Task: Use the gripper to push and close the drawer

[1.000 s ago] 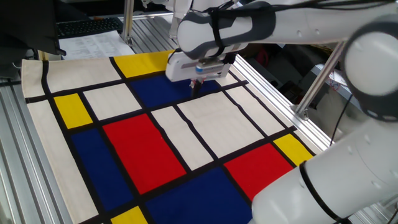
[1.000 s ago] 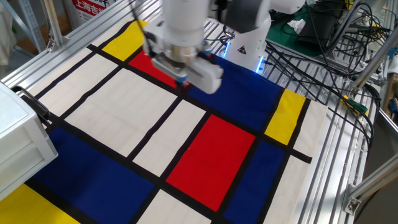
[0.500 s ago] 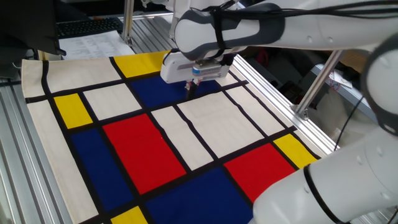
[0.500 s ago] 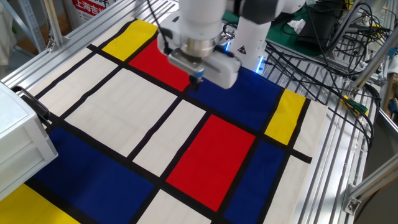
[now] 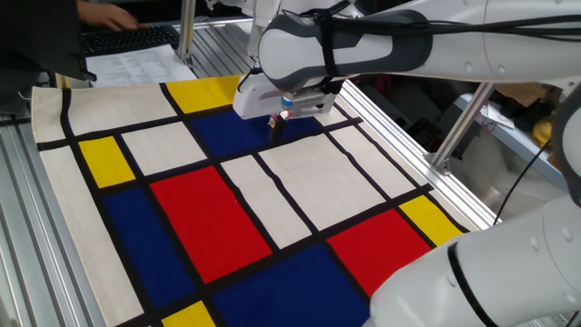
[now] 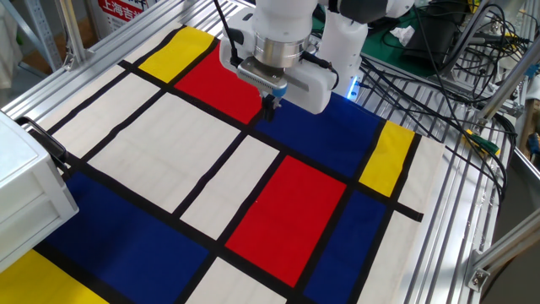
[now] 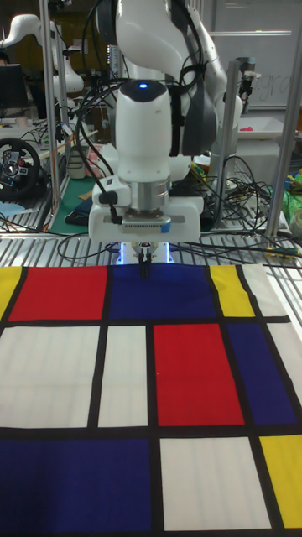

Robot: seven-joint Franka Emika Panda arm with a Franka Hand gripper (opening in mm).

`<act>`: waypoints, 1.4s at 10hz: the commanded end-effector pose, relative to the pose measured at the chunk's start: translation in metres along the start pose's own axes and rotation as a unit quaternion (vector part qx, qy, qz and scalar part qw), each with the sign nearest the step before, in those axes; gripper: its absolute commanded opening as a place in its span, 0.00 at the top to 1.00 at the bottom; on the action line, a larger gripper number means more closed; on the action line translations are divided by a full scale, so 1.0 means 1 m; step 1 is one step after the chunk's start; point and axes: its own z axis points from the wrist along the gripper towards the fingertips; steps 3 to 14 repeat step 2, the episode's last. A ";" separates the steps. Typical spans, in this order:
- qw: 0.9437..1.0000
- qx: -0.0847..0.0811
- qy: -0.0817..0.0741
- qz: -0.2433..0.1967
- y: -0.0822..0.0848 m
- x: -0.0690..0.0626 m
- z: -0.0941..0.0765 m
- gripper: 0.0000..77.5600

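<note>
Pincer (image 6: 269,108) narrow, holding nothing, well apart from the drawer (image 6: 34,192); might approach crooked and jam it

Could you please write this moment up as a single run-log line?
gripper: shut, empty, above blue panel at the cloth's far end | white cabinet: at the opposite edge, far from gripper | contact: none | push: not started
</note>
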 end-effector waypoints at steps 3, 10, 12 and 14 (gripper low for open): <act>1.000 0.003 -0.004 -0.002 0.000 -0.001 -0.001 1.00; 1.000 0.003 -0.004 -0.002 0.000 -0.001 -0.001 1.00; 1.000 0.003 -0.004 -0.002 0.000 -0.001 -0.001 1.00; 1.000 0.003 -0.004 -0.002 0.000 -0.001 -0.001 1.00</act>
